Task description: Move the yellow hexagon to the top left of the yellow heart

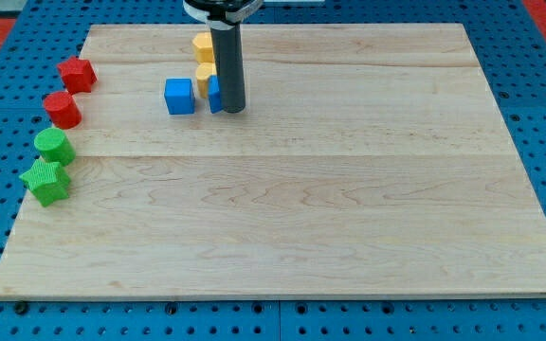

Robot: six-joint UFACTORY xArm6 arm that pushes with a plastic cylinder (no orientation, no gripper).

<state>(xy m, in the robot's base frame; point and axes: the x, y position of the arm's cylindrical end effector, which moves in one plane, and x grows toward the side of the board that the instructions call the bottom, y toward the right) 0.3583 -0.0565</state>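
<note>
Two yellow blocks sit near the view's top, left of the rod. The upper yellow block [202, 45] lies just above the lower yellow block [205, 78]. The rod hides part of both, but the upper is the hexagon and the lower the heart. My tip [231, 109] rests on the board just below and right of the lower yellow block. It stands in front of a blue block [214, 95], mostly hidden behind the rod. A blue cube [179, 96] lies to the left of my tip.
A red star-like block [78, 74] and a red cylinder [63, 110] lie at the board's left edge. Below them are a green cylinder [54, 147] and a green star [45, 181]. The wooden board [349, 208] sits on a blue perforated table.
</note>
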